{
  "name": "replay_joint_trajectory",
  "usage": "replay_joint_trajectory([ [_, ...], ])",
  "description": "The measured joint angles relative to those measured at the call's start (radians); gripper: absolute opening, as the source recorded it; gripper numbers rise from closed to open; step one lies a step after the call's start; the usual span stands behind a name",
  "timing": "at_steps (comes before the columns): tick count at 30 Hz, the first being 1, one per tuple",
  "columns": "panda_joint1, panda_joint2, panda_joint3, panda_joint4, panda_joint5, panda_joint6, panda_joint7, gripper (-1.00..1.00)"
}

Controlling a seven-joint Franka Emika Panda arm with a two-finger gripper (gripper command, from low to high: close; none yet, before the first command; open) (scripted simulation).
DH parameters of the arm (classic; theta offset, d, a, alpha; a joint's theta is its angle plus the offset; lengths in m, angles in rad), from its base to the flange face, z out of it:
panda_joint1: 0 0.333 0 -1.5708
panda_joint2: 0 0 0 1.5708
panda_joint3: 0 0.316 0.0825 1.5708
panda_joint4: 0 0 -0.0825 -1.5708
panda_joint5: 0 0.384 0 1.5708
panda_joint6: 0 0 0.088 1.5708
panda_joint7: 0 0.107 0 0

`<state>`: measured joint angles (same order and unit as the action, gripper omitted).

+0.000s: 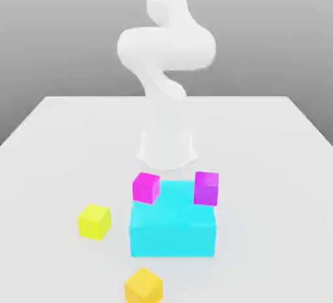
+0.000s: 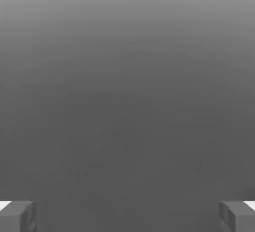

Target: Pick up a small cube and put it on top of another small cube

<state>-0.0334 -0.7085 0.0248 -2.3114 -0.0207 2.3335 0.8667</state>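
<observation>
The small cube [image 1: 143, 286], orange-yellow, sits on the white table at the front edge of the exterior view. Another small cube [image 1: 94, 221], lemon-yellow, rests behind it and toward the exterior view's left, apart from it. In the hand view my gripper [image 2: 127, 216] is open. Its two grey fingertips [image 2: 17, 216] stand wide apart with nothing but plain grey background between them. The white arm [image 1: 166, 54] rises folded at the back of the table, well away from both cubes.
A large cyan block [image 1: 172, 227] stands mid-table, just beside the lemon-yellow cube on the exterior view's right. Two magenta cubes [image 1: 146, 187] [image 1: 206, 188] show at its far corners. The white table [image 1: 273, 165] spreads wide on both sides.
</observation>
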Motion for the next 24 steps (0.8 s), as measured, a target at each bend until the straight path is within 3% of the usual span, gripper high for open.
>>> replay_joint_trajectory([
  [16,-0.165,0.588,0.104,-0.074,-0.13,0.216,0.426,0.0],
  [24,-0.183,0.87,0.098,-0.112,-0.113,0.329,0.579,0.0],
])
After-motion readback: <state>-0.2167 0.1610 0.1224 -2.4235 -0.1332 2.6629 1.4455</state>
